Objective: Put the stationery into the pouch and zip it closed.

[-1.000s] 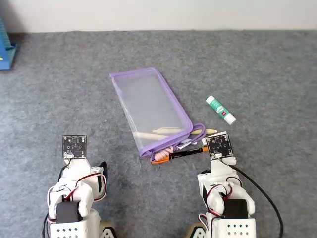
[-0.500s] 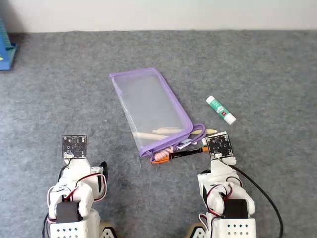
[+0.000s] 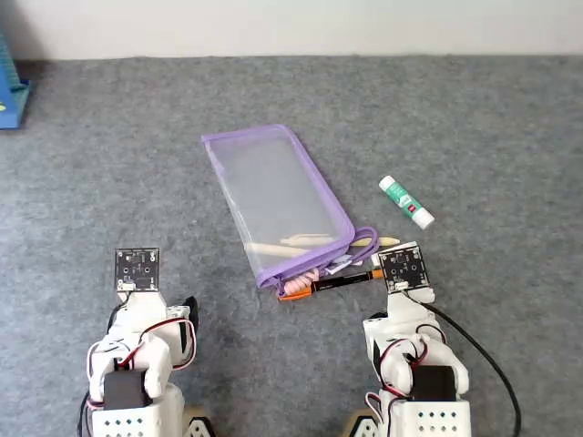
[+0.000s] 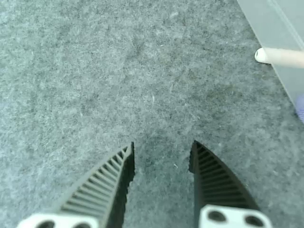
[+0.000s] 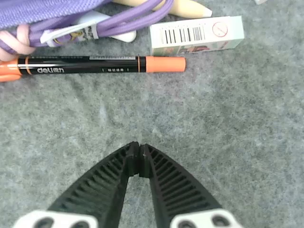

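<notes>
A grey carpeted table (image 3: 474, 109) seen from above carries one pouch, two robot arms and a few pieces of stationery. The pouch (image 3: 273, 196), clear with purple edging, lies near the middle, slanting from 11 o'clock to 5 o'clock. There is wide bare carpet around its far end and along its 9 o'clock side, while its near end is crowded. The two arms stand at the near edge. The left arm (image 3: 137, 309) is at 7 o'clock, well apart from the pouch. The right arm (image 3: 405, 309) is at 5 o'clock, its wrist just beside the pouch's near end. One black pen (image 5: 95, 64) with orange ends lies on the carpet along that near end. One white and green glue stick (image 3: 406, 201) lies alone at 3 o'clock from the pouch. One small white boxed eraser (image 5: 197, 34) rests just beyond the pen's cap. Two pale sticks (image 3: 291, 244) lie across the pouch's near end; one pointed tip pokes out towards 3 o'clock. The left gripper (image 4: 163, 144) is low over bare carpet, jaws parted, holding nothing. The right gripper (image 5: 138, 145) points at the pen from near by, jaws closed together with tips touching, gripping nothing.
</notes>
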